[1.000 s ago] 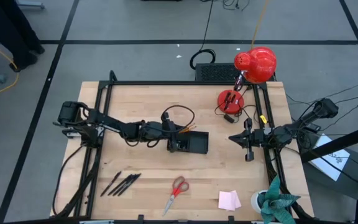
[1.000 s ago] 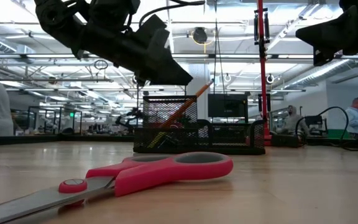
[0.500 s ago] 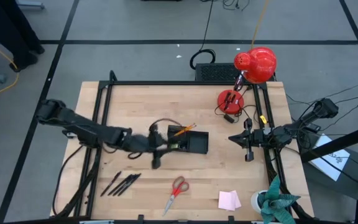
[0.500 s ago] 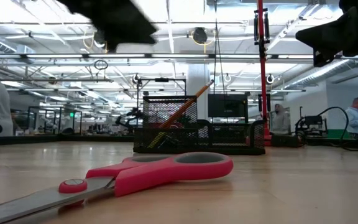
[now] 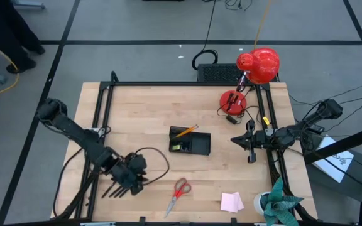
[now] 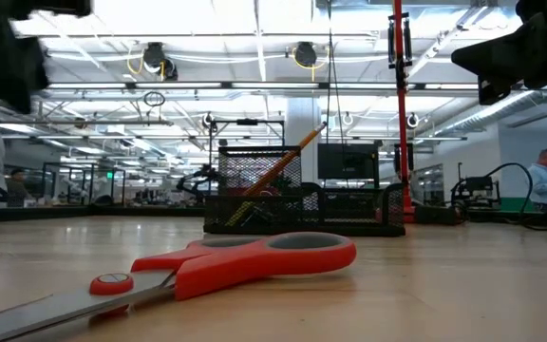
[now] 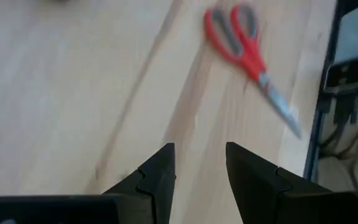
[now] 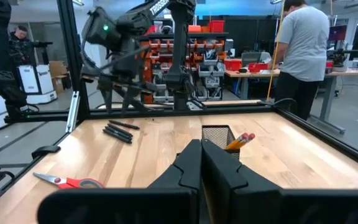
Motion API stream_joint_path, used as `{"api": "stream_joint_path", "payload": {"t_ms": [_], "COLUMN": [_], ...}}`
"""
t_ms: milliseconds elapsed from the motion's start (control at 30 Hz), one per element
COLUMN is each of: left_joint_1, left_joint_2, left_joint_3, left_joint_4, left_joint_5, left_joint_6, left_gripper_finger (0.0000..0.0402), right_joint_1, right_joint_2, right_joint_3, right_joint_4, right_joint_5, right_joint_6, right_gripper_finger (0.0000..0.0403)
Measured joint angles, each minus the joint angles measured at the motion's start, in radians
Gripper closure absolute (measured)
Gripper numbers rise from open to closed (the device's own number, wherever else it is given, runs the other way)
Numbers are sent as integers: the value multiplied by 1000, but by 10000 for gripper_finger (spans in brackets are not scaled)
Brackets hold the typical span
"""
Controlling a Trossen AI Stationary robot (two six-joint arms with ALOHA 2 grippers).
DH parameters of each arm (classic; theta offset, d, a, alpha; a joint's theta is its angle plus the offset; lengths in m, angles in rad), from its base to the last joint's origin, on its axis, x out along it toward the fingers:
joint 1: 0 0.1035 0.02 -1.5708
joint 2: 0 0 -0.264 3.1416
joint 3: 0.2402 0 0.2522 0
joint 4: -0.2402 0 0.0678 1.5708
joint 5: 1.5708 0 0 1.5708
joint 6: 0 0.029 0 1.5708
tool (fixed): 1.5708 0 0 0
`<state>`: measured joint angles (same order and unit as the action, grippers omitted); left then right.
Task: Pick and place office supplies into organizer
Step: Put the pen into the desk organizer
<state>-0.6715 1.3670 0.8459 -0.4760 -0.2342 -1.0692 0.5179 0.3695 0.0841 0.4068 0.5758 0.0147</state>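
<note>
My left gripper [image 5: 131, 178] hovers open over the black pens [image 5: 110, 189] near the table's near-left corner, partly covering them. In its wrist view the open fingers [image 7: 199, 165] point at bare wood, with the red-handled scissors [image 7: 241, 43] beyond. The black organizer [image 5: 191, 143] stands mid-table with orange pencils [image 5: 185, 131] leaning in its left compartment. The scissors [image 5: 180, 191] lie flat near the near edge, and the pink sticky-note pad [image 5: 232, 201] lies to their right. My right gripper [image 5: 251, 149] waits shut by the right rail; its shut fingers [image 8: 201, 158] face the organizer [image 8: 219, 134].
A red desk lamp [image 5: 258, 64] with its round base [image 5: 232, 100] stands at the far right corner. A teal-leaved plant in a white pot sits at the near right corner. A black cable [image 5: 153, 160] loops off the left arm. People stand beyond the table.
My left arm has swung away from the organizer toward the table's near-left corner and now hangs over the black pens. The orange pencils stay leaning in the organizer. Scissors, pad and the right arm have not moved.
</note>
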Motion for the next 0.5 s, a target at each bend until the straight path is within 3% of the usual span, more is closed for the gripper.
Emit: {"api": "stream_joint_path", "payload": {"t_ms": [133,300,500], "left_joint_1": [-46,-102,-169], "left_joint_2": [0,1,4], "left_joint_3": [0,-1,-1], "left_joint_4": [-126,-326,-331], "left_joint_5": [35,176,200], "left_joint_6": [-157,-445,-631], "left_gripper_finger": [254,254,254], "right_joint_1": [0,0,0], "right_joint_2": [0,0,0], "right_joint_3": [0,0,0], "right_joint_4": [0,-1,-1], "right_joint_5": [0,0,0], "right_joint_6": [0,0,0], "right_gripper_finger": [399,399,399]}}
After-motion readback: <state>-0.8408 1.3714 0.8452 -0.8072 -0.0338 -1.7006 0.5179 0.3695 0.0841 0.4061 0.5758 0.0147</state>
